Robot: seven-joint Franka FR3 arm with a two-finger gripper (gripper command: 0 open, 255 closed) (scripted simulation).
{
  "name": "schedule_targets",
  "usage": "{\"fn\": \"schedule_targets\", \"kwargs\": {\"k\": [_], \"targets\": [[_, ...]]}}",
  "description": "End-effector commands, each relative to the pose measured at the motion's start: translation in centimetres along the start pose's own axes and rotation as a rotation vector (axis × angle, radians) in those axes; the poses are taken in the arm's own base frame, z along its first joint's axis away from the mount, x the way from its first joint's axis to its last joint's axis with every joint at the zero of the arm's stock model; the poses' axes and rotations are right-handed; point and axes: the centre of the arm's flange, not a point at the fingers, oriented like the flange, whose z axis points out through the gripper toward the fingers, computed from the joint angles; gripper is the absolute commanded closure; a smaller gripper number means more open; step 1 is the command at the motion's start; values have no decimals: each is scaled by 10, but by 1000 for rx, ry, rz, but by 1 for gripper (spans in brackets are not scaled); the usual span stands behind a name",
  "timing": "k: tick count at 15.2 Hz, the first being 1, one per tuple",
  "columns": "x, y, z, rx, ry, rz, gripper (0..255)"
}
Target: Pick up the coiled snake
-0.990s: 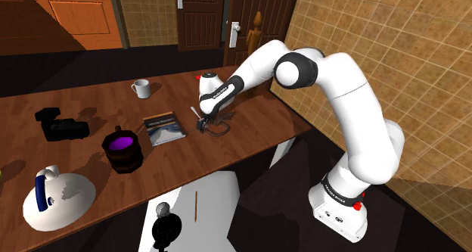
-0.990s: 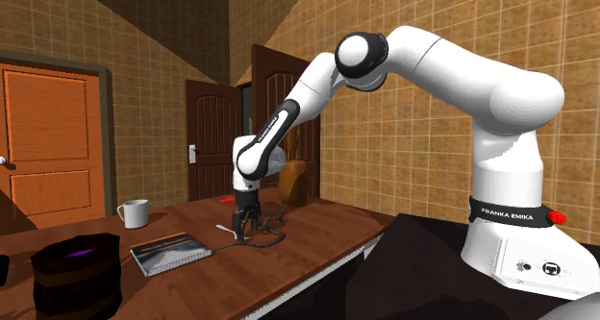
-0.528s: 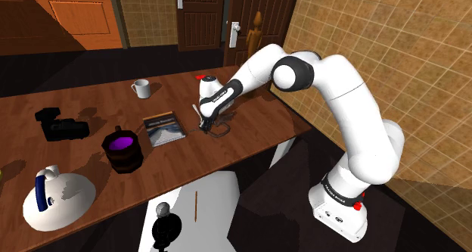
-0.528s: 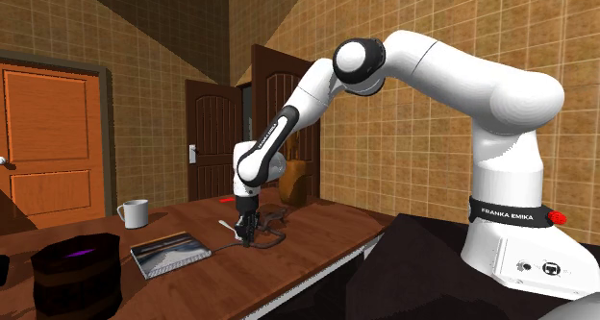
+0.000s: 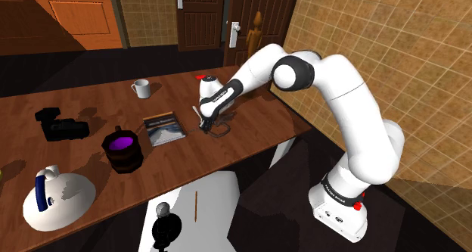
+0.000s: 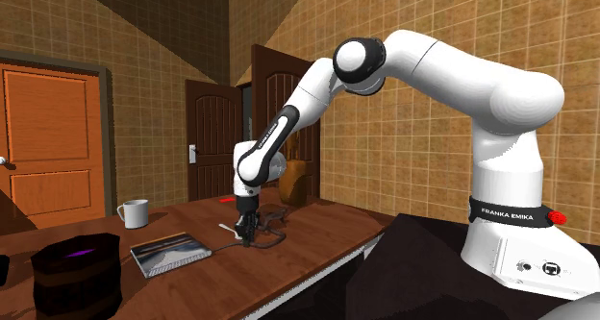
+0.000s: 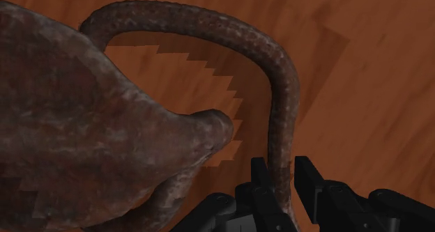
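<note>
Now | coiled snake [image 7: 104, 126]: thin loop between fingers [image 7: 260, 185], on counter [image 7: 362, 70] | hand [image 7: 282, 169]: narrow, clasping loop | pose unchanged since half-second ago

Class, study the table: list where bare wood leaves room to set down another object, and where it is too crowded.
Free: the wood between the mug and the camera; the strip of table between the book and its front edge; the shoulder view's right end, past the snake. Crowded: around the gripper, snake and book.
</note>
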Motion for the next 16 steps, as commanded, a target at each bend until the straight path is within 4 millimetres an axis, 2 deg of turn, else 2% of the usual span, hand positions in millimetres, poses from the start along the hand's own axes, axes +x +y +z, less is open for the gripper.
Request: {"fn": "schedule_targets", "kwargs": {"k": [1, 14, 16], "targets": [[-1, 1, -6, 0, -3, 1, 255], [-1, 2, -75, 0, -3, 1, 255], [-1, 2, -76, 0, -3, 1, 255]]}}
